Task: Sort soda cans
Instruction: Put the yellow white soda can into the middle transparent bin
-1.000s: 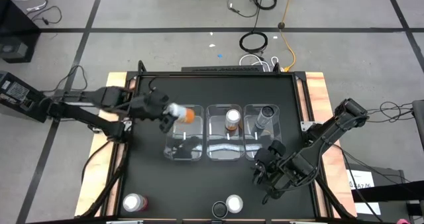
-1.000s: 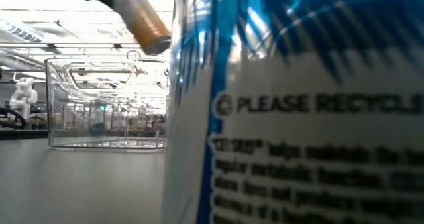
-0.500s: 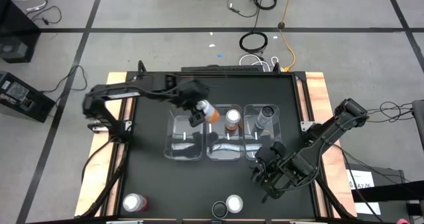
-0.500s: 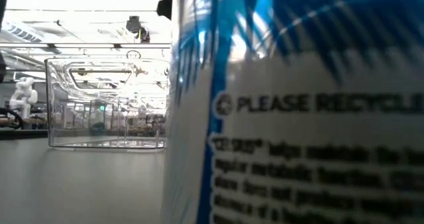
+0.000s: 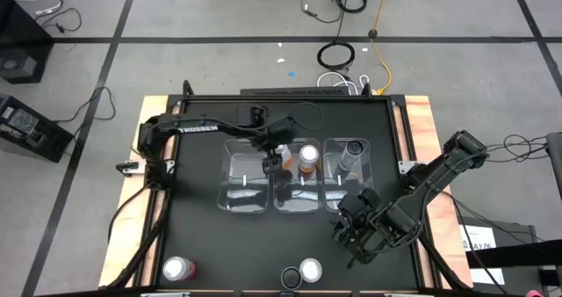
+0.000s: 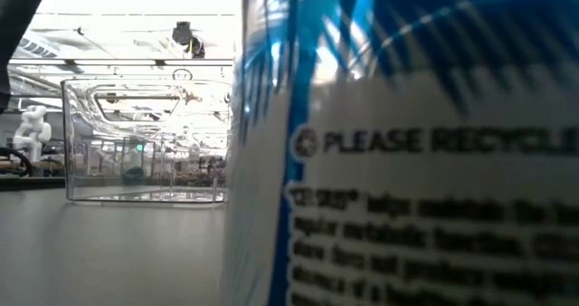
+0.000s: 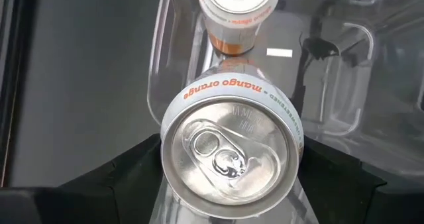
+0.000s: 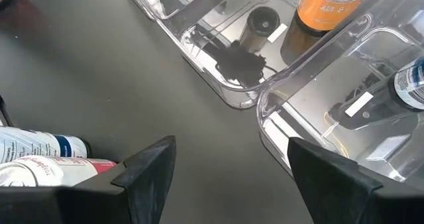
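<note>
My left gripper point(image 5: 274, 161) points down over the left side of the middle clear bin point(image 5: 297, 200) and is shut on an orange "mango orange" can point(image 7: 232, 154), whose silver top faces the wrist camera. A second orange can point(image 5: 307, 159) stands in that bin. A dark can point(image 5: 351, 152) stands in the right bin point(image 5: 347, 191). The left bin point(image 5: 241, 183) holds no can. A pink can point(image 5: 178, 268), a silver-topped can point(image 5: 310, 269) and another can point(image 5: 290, 278) stand by the near edge. My right gripper point(image 5: 351, 231) is open near the right bin's near corner. My left gripper pinches the orange can between its two fingers point(image 7: 142, 168), one on each side of the wall just under the top rim point(image 7: 171, 134). The fingers come from above, pointing down. The can hangs nearly upright below them; whether its base touches the bin floor is hidden.
The three clear bins sit side by side at the table's middle. A blue and white can point(image 6: 407, 143) stands right in front of the low camera and blocks most of that view. Bare black table point(image 5: 198, 235) lies to the left of and nearer than the bins.
My left gripper has carried the orange can from over the left bin's far left corner toward the table's right, to the middle bin. It has tipped from a slant to pointing nearly straight down, so the can has gone from tilted to nearly upright and now shows partly beside the gripper.
</note>
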`<act>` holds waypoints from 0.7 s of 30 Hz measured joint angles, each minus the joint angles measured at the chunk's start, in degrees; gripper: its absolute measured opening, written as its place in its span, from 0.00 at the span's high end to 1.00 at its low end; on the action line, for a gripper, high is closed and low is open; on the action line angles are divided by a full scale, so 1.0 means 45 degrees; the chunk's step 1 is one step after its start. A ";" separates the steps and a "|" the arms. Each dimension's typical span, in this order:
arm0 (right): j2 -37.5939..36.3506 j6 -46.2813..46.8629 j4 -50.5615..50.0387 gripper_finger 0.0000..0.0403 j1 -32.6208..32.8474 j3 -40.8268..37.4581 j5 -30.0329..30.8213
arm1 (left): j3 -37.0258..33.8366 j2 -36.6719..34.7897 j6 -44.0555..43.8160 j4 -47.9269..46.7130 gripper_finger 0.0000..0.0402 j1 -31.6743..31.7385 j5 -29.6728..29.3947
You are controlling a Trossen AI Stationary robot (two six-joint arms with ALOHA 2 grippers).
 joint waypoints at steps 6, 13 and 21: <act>-0.0004 -0.0001 0.0000 0.30 0.0005 -0.0002 0.0308 | 0.0005 0.0322 0.0078 0.0191 0.22 0.0036 -0.0089; -0.0001 -0.0005 -0.0005 0.30 0.0000 0.0000 0.0646 | 0.0005 0.1133 0.0443 0.0573 0.22 0.0102 -0.0325; -0.0002 0.0009 0.0024 0.30 0.0005 -0.0002 0.0631 | 0.0005 0.2305 0.0886 0.0705 0.22 0.0092 -0.0427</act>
